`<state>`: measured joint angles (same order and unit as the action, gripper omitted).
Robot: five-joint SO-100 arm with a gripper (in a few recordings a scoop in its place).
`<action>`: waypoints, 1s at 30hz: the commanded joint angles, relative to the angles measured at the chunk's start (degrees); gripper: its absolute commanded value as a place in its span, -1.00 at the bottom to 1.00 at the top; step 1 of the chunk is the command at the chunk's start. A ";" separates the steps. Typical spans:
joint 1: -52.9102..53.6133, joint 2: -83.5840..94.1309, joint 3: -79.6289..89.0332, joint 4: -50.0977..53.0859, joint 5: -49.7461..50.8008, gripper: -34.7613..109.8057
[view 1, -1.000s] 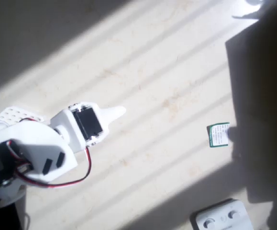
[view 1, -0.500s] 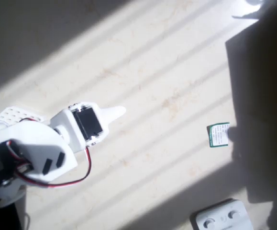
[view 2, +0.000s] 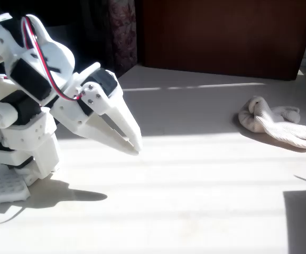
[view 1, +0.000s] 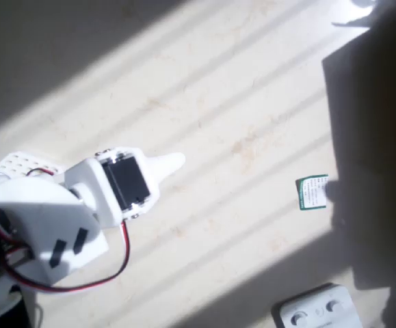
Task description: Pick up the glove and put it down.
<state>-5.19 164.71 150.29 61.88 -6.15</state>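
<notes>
1. Gripper (view 2: 133, 143) is hanging above the bench (view 2: 195, 180) near its left side in the fixed view, tips angled down and to the right, and I am seeing its 2 white fingers (view 2: 122, 119) lying close together with nothing between them, so I am reading it as clenched on nothing.
2. From the overhead view I am seeing the same gripper (view 1: 174, 162) as 1 pale pointed tip sticking out past a black servo block (view 1: 126, 181), with a red wire (view 1: 112, 266) looping under the white arm (view 1: 44, 225).
3. I am finding the glove (view 2: 271, 120) lying crumpled on the bench toward the right edge in the fixed view, near the far dark wall (view 2: 221, 34), with its plump fingers trailing off to the right.
4. I am reading the gripper and the glove as well apart, with bare sunlit bench between them.
5. In the overhead view I am picking out a small green-and-white label (view 1: 312, 192) at the edge of deep shadow on the right; I cannot tell the glove's shape there because the shadow is swallowing it.
6. I am also seeing a white device with round buttons (view 1: 317, 311) sitting at the bottom edge of the overhead view, toward the right corner.
</notes>
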 commanded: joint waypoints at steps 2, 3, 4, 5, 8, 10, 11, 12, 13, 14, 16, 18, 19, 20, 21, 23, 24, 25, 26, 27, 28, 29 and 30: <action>-1.23 -12.74 -15.64 -0.70 -0.26 -0.50; -1.93 -15.73 -19.16 -0.70 -0.26 -0.50; -2.90 -18.63 -22.76 -0.70 -0.26 -0.50; -4.04 -21.62 -26.46 -0.70 -0.26 -0.50; -8.35 -30.59 -36.91 -0.70 -0.26 -0.50; -11.16 -35.95 -43.07 -0.62 0.26 -0.50; -12.39 -38.58 -45.88 -0.62 0.44 -0.50; -13.62 -41.13 -48.60 -0.53 0.53 -0.50; -14.85 -43.77 -51.24 -0.53 0.53 -0.50; -16.00 -46.49 -53.70 -0.53 0.53 -0.50; -18.28 -52.29 -58.18 -0.70 0.62 -0.50; -20.21 -58.62 -62.58 -0.70 0.62 -0.50; -20.92 -61.87 -64.86 -0.70 0.62 -0.50; -21.27 -65.04 -67.06 -0.70 0.62 -0.50; -21.45 -67.94 -69.35 -0.70 0.62 -0.50; -21.45 -73.30 -74.53 -0.70 0.44 -0.50; -21.45 -75.94 -77.08 -0.70 0.18 -0.50; -21.45 -78.66 -79.54 -0.70 0.00 -0.50; -21.45 -81.30 -82.00 -0.70 -0.09 -0.50; -21.53 -83.76 -84.55 -0.70 -0.09 -0.50; -21.80 -86.40 -86.92 -0.70 -0.09 -0.50; -22.50 -88.95 -89.47 -0.70 -0.18 -0.50; -23.03 -91.41 -92.20 -0.70 -0.18 -0.50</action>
<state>-26.19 77.96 66.27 61.88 -5.98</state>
